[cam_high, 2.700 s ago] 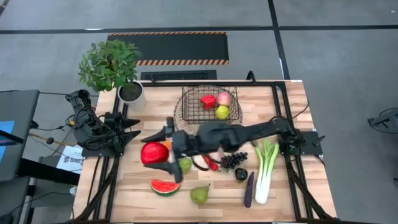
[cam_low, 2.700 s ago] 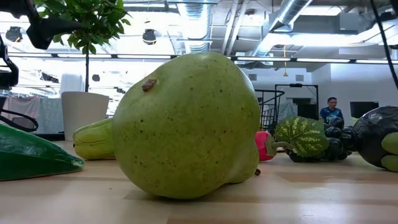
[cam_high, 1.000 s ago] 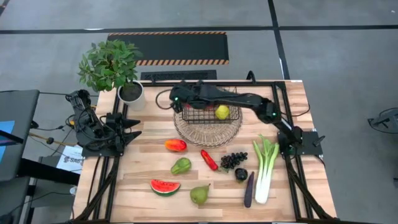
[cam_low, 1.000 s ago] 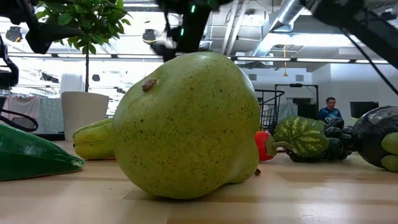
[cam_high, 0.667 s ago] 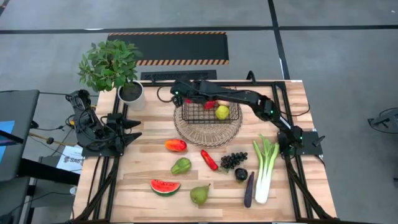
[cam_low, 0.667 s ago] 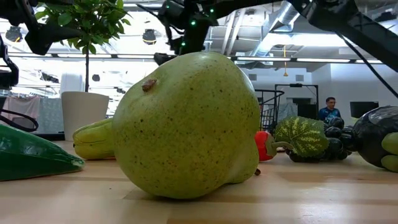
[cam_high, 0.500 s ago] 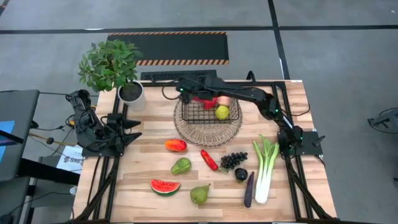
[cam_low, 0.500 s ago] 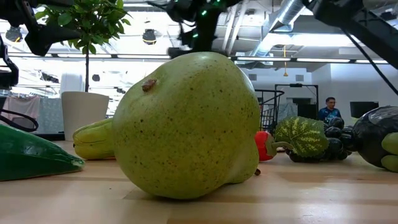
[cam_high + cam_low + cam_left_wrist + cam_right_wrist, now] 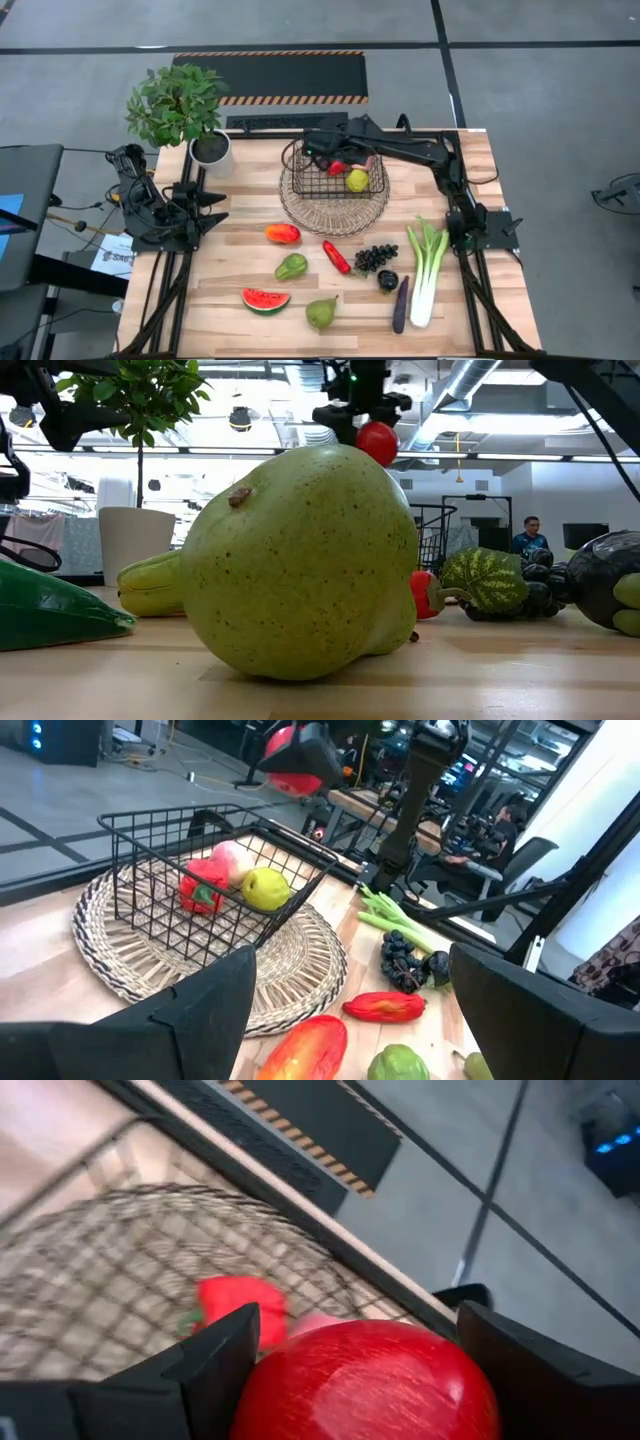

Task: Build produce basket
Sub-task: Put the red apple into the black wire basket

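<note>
Right wrist view: right claw (image 9: 365, 1380) grips apple (image 9: 370, 1380).

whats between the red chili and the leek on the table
The bunch of dark grapes lies between the red chili and the long green-white leek, clearest in the high view.

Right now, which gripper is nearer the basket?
Right. The right gripper hangs over the basket, holding the apple. The left gripper waits at the table's left edge.

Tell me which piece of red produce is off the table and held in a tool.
The red apple, clamped in the right tool above the basket. The chili, the mango and the watermelon slice all lie on the table.
</note>
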### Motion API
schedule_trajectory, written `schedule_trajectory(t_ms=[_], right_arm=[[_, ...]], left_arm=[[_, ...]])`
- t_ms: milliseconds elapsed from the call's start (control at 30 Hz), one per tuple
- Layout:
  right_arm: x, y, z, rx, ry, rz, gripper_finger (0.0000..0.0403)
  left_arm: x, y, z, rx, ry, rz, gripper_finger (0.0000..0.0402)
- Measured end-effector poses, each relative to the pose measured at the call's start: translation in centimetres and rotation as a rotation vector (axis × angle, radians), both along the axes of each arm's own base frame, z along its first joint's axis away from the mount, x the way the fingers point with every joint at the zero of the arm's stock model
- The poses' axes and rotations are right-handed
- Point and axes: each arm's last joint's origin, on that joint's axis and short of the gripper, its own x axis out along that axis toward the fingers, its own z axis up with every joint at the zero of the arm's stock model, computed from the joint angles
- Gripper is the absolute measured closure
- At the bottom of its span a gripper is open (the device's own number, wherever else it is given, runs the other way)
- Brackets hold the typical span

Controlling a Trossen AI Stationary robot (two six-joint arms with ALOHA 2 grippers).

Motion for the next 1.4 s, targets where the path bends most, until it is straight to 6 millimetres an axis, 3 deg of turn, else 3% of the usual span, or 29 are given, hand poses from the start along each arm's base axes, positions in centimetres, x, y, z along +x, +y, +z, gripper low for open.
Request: schedule_trajectory(t_ms=[233,467,667,833,933,1133,1400], right_arm=[[2.2,1.1,-2.1,0.029,-0.060,0.091,0.0076],[-1.4,0.9,-3.2,0.035,0.091,0.017,0.0076],[-5.2,1.9,-4.0,0.011,-0.199,0.037,0.0076],[-7.2,2.4,-6.1,-0.048,-0.609,0.102,0.0076],[-6.9,2.2,-8.5,-0.064,-0.732,0.187,0.0076],[-5.4,0.8,-12.2,-0.002,-0.687,0.243,0.0076],[-3.2,0.4,-14.3,0.042,-0.601,0.309,0.0072]], left_arm=[[0.0,0.0,0.0,0.003,0.003,-0.001,0.0086],[0.0,0.0,-0.1,0.013,0.008,-0.001,0.0086],[-0.1,0.1,-0.2,0.021,0.017,0.003,0.0086],[-0.1,0.1,-0.3,0.018,0.013,0.019,0.0086],[-0.1,0.1,-0.3,0.017,0.010,0.026,0.0086],[-0.1,0.1,-0.3,-0.004,0.004,0.029,0.0086],[-0.1,0.2,-0.2,-0.010,-0.007,0.051,0.0086]])
